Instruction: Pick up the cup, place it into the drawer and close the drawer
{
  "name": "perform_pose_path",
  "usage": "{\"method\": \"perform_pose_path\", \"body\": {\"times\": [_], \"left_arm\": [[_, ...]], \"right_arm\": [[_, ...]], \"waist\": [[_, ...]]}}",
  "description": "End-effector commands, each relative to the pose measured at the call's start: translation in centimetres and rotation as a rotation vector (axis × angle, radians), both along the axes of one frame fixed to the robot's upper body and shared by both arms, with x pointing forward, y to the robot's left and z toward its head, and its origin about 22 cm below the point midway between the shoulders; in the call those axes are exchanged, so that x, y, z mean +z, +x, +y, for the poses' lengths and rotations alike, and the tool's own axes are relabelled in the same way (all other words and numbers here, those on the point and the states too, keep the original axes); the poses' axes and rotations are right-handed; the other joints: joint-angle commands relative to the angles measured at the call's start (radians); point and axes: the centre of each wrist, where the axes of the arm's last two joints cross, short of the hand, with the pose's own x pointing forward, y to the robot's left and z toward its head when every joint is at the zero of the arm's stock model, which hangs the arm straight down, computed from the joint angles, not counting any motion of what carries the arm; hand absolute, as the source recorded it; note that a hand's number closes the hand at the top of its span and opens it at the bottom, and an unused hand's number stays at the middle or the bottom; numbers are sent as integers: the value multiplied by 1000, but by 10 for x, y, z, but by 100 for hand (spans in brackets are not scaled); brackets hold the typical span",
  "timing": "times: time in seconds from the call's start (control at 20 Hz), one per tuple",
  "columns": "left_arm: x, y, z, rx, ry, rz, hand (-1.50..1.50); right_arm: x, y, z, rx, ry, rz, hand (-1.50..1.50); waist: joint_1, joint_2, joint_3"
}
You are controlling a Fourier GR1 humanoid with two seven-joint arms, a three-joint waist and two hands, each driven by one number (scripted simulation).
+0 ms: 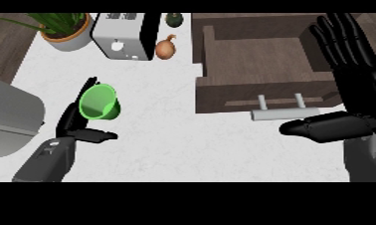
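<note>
**Green cup at left robot hand, drawer open**

Left robot hand (77, 119), low at the view's left: fingers straight and pointing up behind a green cup (100, 102), thumb stretched sideways under it. Cup tilted, open mouth facing up and toward the viewer, resting against those fingers. Not possible to tell whether lifted off the white surface (191, 144) or touching it. No fingers curled round the rim.

Right robot hand (341, 69), at the view's right edge: open, fingers straight and pointing up, thumb lying sideways near the silver handle (285, 113). Holding nothing. Fingertips overlapping the right end of the drawer in the view.

Between the 2 hands and up toward the right: brown wooden drawer (253, 62), pulled out, inside bare wood. Front panel facing the lower edge, handle fixed to it on 2 short posts. Cup well apart from the drawer, out on the left side of the surface.

Farther back, along the top edge: onion (166, 48) just beside a white toaster (125, 35), its black side facing the onion. Small dark green item (173, 19) behind the onion, too small to identify. Potted plant (64, 30) with long green leaves at the top left, in a pale grey pot, near the toaster. Grey rounded object (16, 119) at the left edge, partly cut off, just beside the left forearm.
</note>
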Motion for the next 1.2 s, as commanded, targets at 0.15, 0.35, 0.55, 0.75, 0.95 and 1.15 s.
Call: {"method": "perform_pose_path", "body": {"times": [0.15, 0.35, 0.55, 0.75, 0.95, 1.15], "left_arm": [[6, 16, -16, -152, -202, -82, 150], [4, 12, -20, -43, -84, -257, 150], [15, 23, -15, 73, 62, -344, 150], [8, 22, -35, 83, -121, -403, 150], [-2, 15, -49, 283, -99, -431, 150], [5, 30, -84, 207, -185, -458, 150]], "right_arm": [[9, 4, 9, 4, 15, 1, -150], [-2, 2, 0, -17, -11, -1, -150], [4, -3, -4, -7, -17, 3, -150], [1, 4, -7, -4, 9, 0, -150], [-7, -1, -20, -38, 11, 10, -150], [1, 5, -21, -38, -19, 21, -150]], "waist": [[-2, 2, -2], [0, 1, 0], [-9, -1, 0], [7, -3, 1], [21, -10, 4], [38, -17, 6]]}}
